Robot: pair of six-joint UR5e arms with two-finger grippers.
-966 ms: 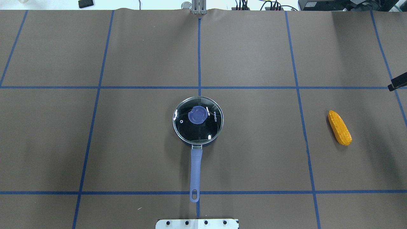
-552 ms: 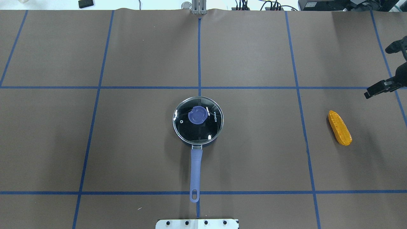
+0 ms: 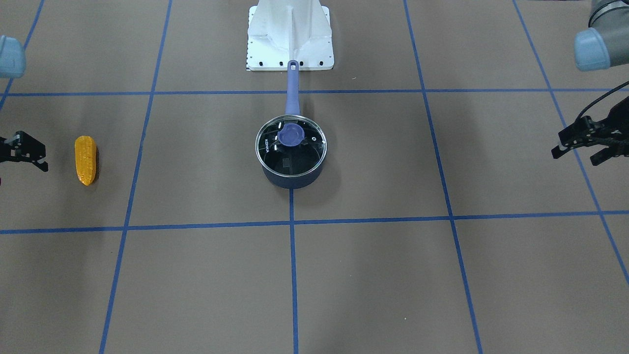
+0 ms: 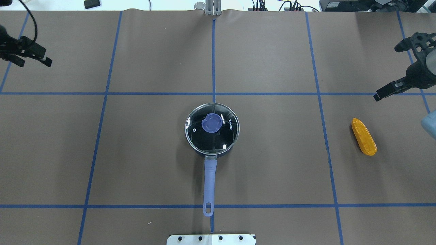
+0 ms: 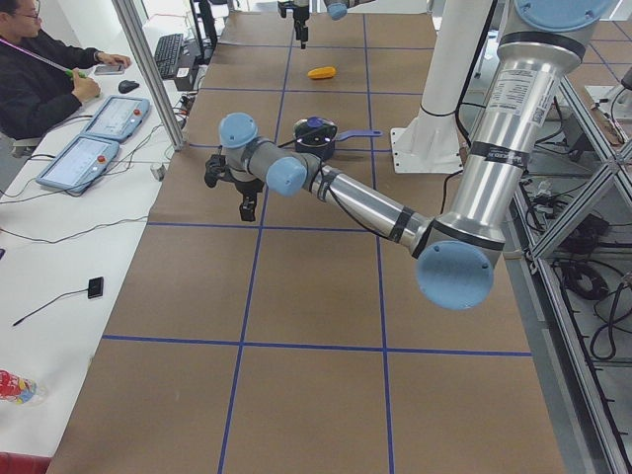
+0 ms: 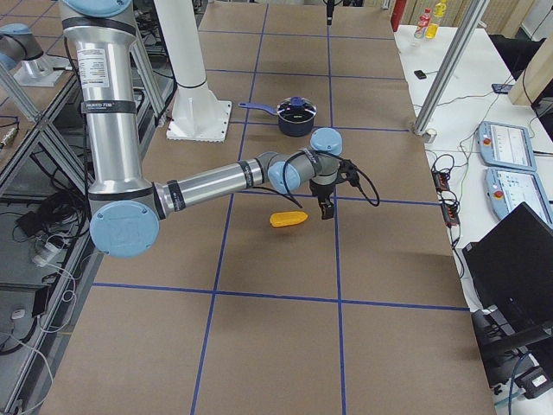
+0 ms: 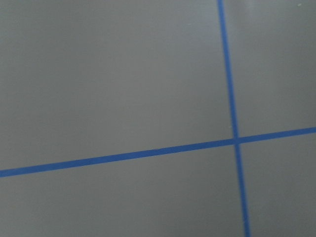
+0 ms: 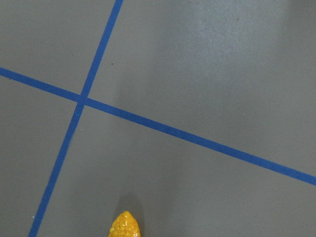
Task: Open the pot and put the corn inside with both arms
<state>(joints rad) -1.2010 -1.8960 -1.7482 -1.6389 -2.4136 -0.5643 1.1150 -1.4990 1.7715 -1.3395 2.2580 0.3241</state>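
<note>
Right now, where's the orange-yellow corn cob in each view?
Front-facing: orange-yellow corn cob at left, mid-height.
Overhead: cob at right, mid-height.
Exterior left: cob top centre, far end.
Exterior right: cob at centre.
Left wrist: not in it.
Right wrist: cob's tip at bottom edge.
Landmark: dark navy lidded saucepan, mid-table in all four exterior views; cob on its robot-right side.

Brown-covered table point(image 4: 153, 153) divided into rectangular cells by blue tape lines point(image 4: 213, 58). The pot point(image 3: 291, 181) stands on the centre line in the middle row, its glass lid point(image 4: 218, 137) in place. Its handle point(image 4: 209, 183) runs along the centre line toward the white base plate point(image 3: 290, 34) at the robot's edge and ends just short of it. The corn point(image 4: 364, 136) lies flat and slightly aslant, well apart from the pot on the robot's right, beyond one lengthwise tape line.
</note>
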